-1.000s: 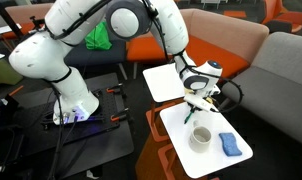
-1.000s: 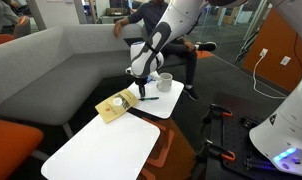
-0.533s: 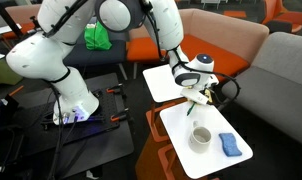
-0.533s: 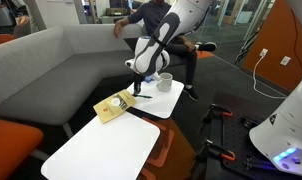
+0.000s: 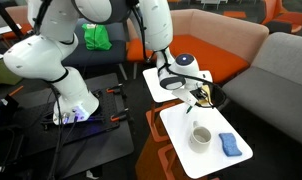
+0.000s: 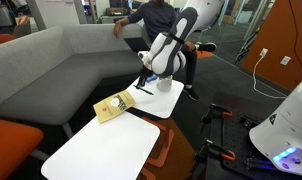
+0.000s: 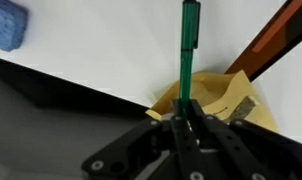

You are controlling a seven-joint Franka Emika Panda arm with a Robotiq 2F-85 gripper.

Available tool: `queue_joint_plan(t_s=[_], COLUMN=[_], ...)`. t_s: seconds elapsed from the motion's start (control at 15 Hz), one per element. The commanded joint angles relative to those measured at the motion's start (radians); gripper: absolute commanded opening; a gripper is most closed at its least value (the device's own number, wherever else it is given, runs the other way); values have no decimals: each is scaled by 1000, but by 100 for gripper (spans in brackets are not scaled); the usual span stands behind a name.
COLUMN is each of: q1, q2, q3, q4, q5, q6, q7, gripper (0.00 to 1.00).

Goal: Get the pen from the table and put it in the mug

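The jaws are closed on the green pen (image 7: 187, 45), which they hold above the white table (image 7: 91, 55). The move now, I judge, is to centre the pen over the mug (image 5: 200, 137), lower it inside, then release. A blue sponge (image 7: 3, 25) lies left and a yellow packet (image 7: 231, 100) right; neither seems to block the way.

gripper (image 7: 184, 108) has risen — the pen (image 7: 188, 40) now lifted off the table (image 5: 213, 122).
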Motion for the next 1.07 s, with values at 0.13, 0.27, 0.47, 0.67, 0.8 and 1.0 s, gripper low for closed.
queue_joint_plan(t_s=[0.13, 0.27, 0.47, 0.67, 0.8, 1.0], q1=[88, 149, 255, 402, 528, 743], q2=[-88, -117, -152, -163, -158, -137], q3=[-86, -136, -223, -354, -463, -632], q4=[-103, -116, -120, -108, -104, -110], q5=[-9, 31, 115, 239, 341, 528], q6=[87, 75, 69, 57, 47, 44], q7=[385, 493, 627, 726, 781, 851], gripper=[3, 3, 3, 3, 3, 3])
